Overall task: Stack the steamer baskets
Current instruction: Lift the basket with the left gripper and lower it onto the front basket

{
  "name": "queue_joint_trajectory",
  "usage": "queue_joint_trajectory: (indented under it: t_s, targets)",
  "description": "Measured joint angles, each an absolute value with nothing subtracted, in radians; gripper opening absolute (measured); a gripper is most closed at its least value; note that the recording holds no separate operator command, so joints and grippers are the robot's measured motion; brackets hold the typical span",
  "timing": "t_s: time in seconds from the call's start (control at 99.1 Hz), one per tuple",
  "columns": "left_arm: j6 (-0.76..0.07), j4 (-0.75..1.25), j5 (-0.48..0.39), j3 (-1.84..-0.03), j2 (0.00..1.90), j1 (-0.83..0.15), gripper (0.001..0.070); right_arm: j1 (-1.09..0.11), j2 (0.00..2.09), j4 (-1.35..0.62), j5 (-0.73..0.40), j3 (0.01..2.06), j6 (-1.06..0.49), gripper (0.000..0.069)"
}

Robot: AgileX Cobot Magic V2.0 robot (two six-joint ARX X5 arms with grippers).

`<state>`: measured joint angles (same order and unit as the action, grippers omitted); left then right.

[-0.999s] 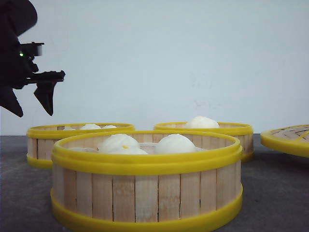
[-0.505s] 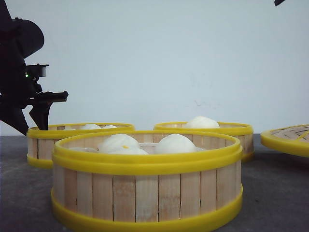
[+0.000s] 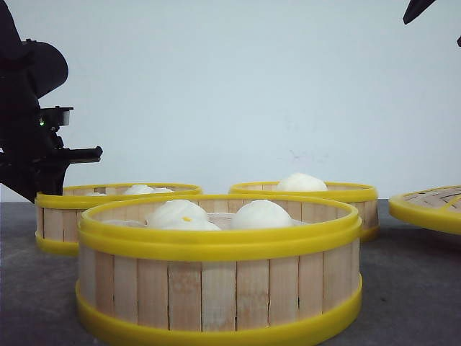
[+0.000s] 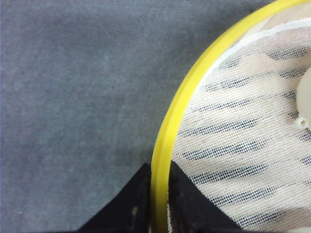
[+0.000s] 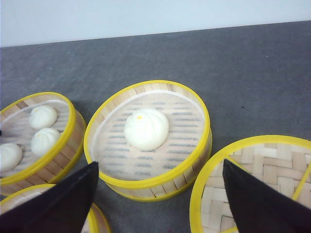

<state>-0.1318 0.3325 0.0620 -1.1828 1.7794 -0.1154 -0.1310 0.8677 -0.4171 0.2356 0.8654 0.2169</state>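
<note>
- Yellow rim of the left steamer basket (image 3: pixel 108 216) is now pinched between the left end effector (image 4: pixel 159 194) fingers, which dropped from above; basket nudged toward 9 o'clock.
- Right end effector (image 5: pixel 160 204), jaws wide apart and empty, has entered at 1 o'clock.

Steamer baskets (image 3: pixel 220 270): pale wood slats, glossy yellow plastic rims; white mesh cloth liner (image 4: pixel 243 131); matt grey tabletop (image 4: pixel 73 97).

Text on steamer baskets (image 3: pixel 220 267): none readable.
Text on woven lid (image 5: pixel 262 174): none.
Labels, brands, numbers elsewhere: none can be read.
</note>
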Motion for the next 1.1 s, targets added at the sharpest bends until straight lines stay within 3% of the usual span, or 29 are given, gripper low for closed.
queue_joint_trajectory:
  t_s: [0.161, 0.434, 0.686, 0.807, 1.1]
  targets:
    - [-0.145, 0.356, 0.055, -1.193, 1.780, -0.102, 0.0027, -0.131, 0.868, -0.418, 0.236, 0.865, 0.216, 0.0506]
    - [-0.157, 0.493, -0.042, -1.305, 1.725, -0.022, 0.0024, -0.131, 0.868, -0.447, 0.235, 0.865, 0.198, 0.0506]
    - [-0.135, 0.588, -0.236, -1.338, 1.484, 0.009, 0.0024, -0.131, 0.865, -0.447, 0.234, 0.865, 0.186, 0.0506]
    - [-0.107, 0.677, -0.313, -1.339, 1.402, -0.018, 0.0024, -0.131, 0.844, -0.450, 0.233, 0.865, 0.186, 0.0506]
    - [-0.034, 0.788, -0.337, -1.334, 1.334, -0.208, 0.0024, -0.131, 0.767, -0.460, 0.233, 0.875, 0.186, 0.0506]
